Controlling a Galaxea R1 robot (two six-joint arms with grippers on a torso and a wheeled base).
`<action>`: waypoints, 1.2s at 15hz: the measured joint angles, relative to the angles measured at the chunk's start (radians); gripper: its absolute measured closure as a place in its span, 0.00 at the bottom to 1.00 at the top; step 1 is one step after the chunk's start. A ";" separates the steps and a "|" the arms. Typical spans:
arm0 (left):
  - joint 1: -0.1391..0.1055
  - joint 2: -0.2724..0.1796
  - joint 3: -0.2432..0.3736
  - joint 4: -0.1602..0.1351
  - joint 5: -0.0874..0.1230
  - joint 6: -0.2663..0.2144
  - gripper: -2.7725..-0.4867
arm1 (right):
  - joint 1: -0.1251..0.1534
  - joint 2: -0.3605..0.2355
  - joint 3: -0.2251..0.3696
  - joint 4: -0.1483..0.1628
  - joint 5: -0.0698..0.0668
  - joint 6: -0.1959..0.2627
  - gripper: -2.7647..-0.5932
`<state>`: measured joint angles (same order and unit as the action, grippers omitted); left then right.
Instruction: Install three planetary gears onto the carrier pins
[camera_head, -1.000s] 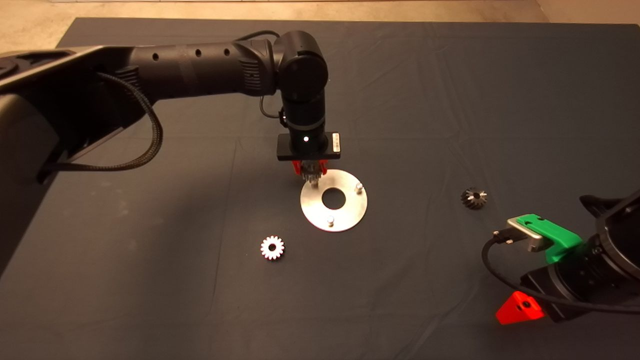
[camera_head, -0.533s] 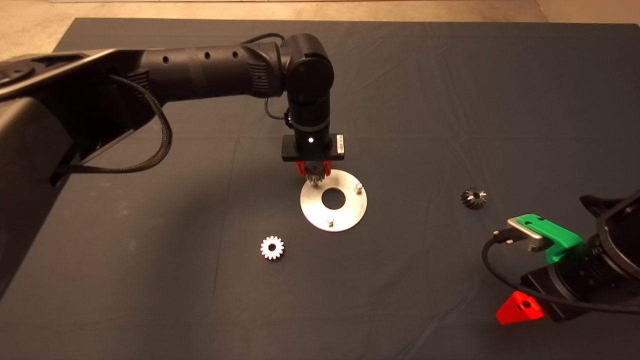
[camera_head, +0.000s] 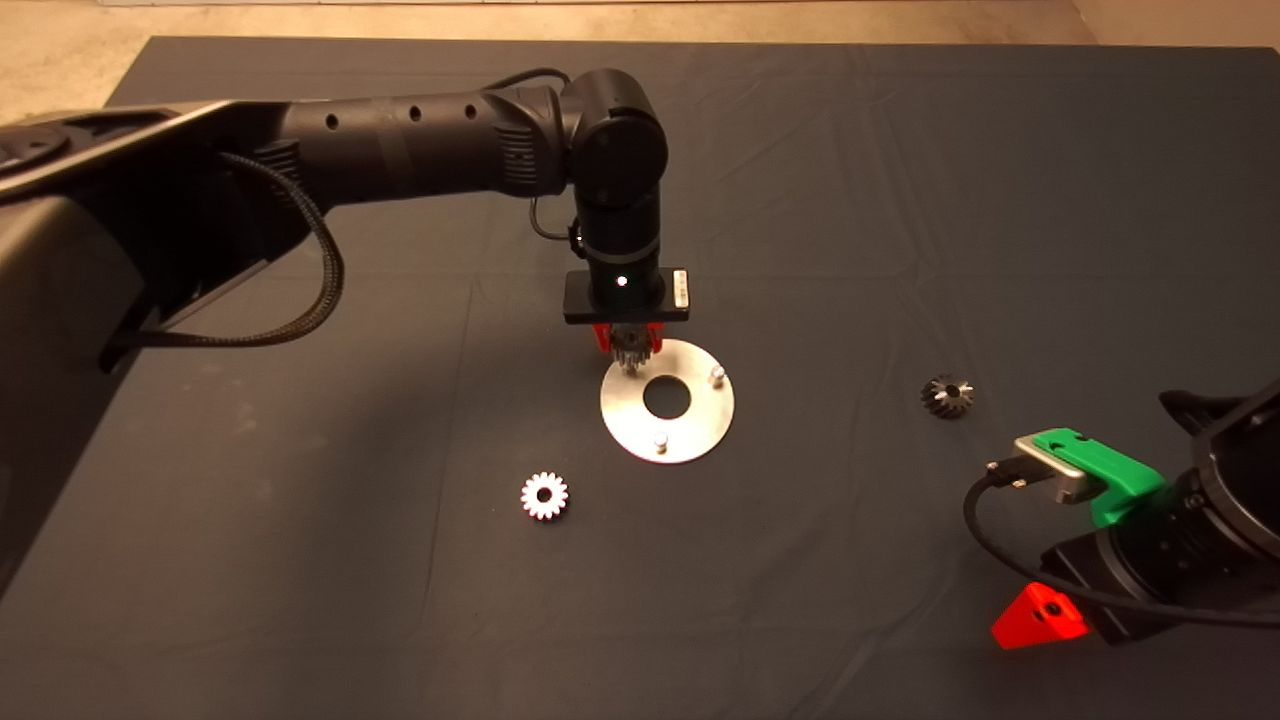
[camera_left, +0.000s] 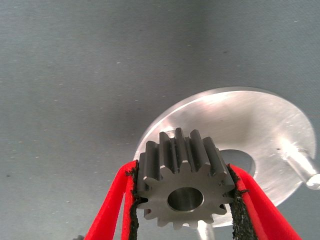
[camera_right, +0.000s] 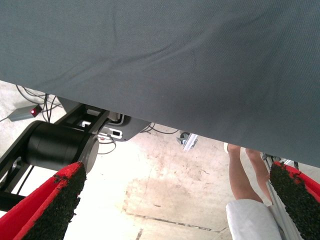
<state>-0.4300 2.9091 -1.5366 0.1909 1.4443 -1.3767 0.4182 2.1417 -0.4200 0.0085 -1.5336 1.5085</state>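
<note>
Dark mat (camera_head: 900, 200) covers the table, with bare floor beyond. At its middle lies a shiny round disc (camera_head: 700, 425) carrying upright carrier pins (camera_head: 716, 376). The left gripper (camera_left: 184, 210) hangs over the disc's far-left edge, its red fingers (camera_left: 112, 212) clamped on the toothed sides of one planetary gear (camera_left: 182, 185), bore facing down toward a pin. Two more gears lie loose on the mat: a pale one (camera_head: 545, 495) near the disc, a dark one (camera_head: 947, 396) farther right. These look solid, hard and smooth, likely slippery; gripping across the teeth seems safest. The right gripper (camera_right: 175, 205) waits at the lower right, fingers spread wide.
</note>
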 joint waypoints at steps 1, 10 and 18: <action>0.000 0.000 0.000 0.000 0.008 0.005 0.80 | 0.000 0.000 0.000 0.000 0.000 0.000 0.02; 0.000 0.003 0.000 0.000 0.015 0.005 0.80 | 0.000 0.000 0.000 0.000 0.000 0.000 0.02; 0.000 0.003 0.000 0.000 0.038 0.006 0.80 | 0.000 0.000 0.000 0.000 0.000 0.000 0.02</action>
<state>-0.4300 2.9123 -1.5366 0.1909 1.4819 -1.3711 0.4181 2.1421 -0.4200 0.0085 -1.5336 1.5085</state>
